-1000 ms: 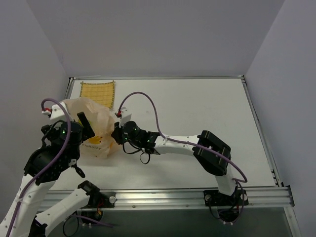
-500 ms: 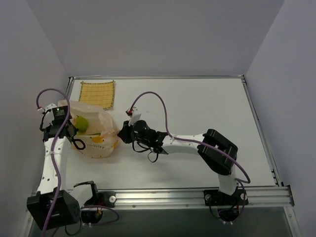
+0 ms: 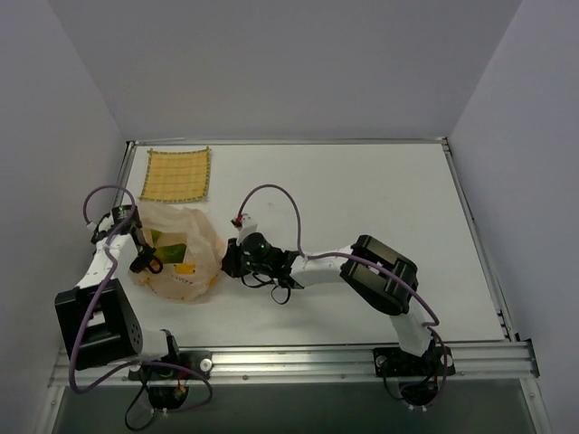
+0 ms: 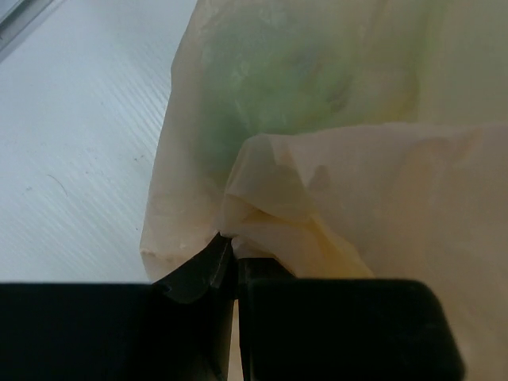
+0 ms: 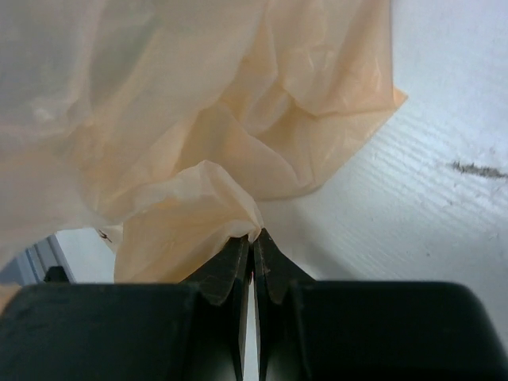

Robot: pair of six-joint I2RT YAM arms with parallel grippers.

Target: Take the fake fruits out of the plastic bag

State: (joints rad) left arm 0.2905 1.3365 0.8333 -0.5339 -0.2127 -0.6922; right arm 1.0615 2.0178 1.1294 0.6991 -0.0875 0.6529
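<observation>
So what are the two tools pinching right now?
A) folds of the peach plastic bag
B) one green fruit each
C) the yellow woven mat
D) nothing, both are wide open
A: the wrist views show the left tool and the right tool each closed on a fold of the plastic bag, with a green fruit showing inside it.

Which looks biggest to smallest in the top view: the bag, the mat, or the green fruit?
1. bag, the largest
2. mat, somewhat smaller
3. green fruit, the smallest, though it is only partly visible inside the bag
</observation>
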